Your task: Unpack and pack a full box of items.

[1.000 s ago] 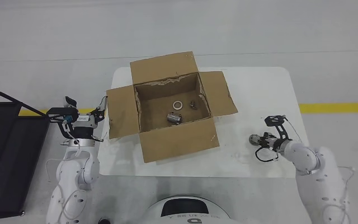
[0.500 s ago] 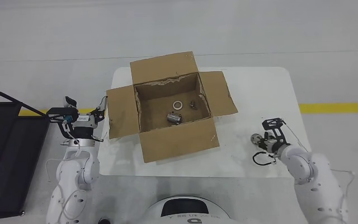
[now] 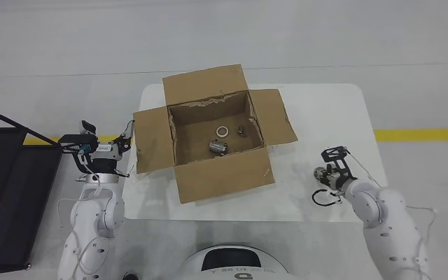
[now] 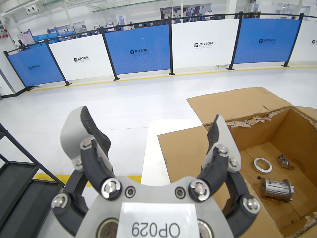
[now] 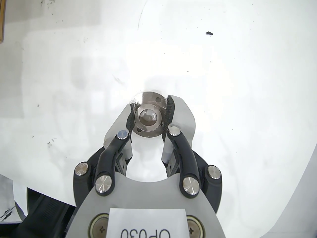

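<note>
Right end effector point(image 5: 149, 115) is clamped on a flanged metal part point(image 5: 148, 118) down at the white tabletop point(image 5: 223, 50). Well off to its side stands the open cardboard box point(image 3: 210, 178), holding a ring point(image 3: 222, 131), a cylinder point(image 3: 218, 147) and a small bracket point(image 3: 242, 129). Left end effector point(image 4: 150, 123), jaws apart, hangs beside the box's outer flap.

Left end effector point(image 4: 150, 112) gapes; right end effector point(image 5: 150, 103) pinches flange point(image 5: 148, 118).

One cardboard box point(image 3: 206, 84) holding one ring point(image 3: 222, 131), one bracket point(image 3: 242, 129), one cylinder point(image 3: 218, 147); one flanged part point(image 5: 148, 118) outside.
</note>
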Motion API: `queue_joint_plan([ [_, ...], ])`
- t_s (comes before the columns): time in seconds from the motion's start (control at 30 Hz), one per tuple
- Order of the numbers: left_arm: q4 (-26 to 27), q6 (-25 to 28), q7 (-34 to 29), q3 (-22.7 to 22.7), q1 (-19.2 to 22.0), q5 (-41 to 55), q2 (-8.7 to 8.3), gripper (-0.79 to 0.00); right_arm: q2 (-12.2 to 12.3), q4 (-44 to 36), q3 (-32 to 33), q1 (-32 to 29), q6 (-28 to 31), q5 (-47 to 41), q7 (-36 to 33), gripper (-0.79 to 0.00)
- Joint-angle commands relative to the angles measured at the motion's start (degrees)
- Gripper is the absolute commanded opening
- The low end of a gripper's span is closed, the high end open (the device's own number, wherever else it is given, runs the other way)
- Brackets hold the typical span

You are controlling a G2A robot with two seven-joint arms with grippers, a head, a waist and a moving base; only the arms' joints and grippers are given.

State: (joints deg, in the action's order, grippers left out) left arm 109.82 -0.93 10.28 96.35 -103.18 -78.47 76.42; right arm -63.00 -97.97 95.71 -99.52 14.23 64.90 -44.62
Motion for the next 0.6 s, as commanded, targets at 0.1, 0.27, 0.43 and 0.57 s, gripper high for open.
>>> queue_joint_plan([
  [0.1, 0.0, 0.0, 0.0, 0.0, 0.0, 0.0, 0.00, 0.000, 0.1, 0.5, -0.7, 0.7, -0.5, 1.3, -0.3, -0.751],
  [0.27, 0.0, 0.0, 0.0, 0.0, 0.0, 0.0, 0.00, 0.000, 0.3, -0.4, 1.4, 0.8, -0.6, 0.2, 0.3, -0.785],
  [0.43, 0.0, 0.0, 0.0, 0.0, 0.0, 0.0, 0.00, 0.000, 0.5, -2.7, 6.8, 0.0, 1.2, -9.0, 0.5, -0.785],
  [0.57, 0.0, 0.0, 0.0, 0.0, 0.0, 0.0, 0.00, 0.000, 0.5, -4.4, 11.2, -0.1, 1.4, -22.1, 0.4, -0.785],
])
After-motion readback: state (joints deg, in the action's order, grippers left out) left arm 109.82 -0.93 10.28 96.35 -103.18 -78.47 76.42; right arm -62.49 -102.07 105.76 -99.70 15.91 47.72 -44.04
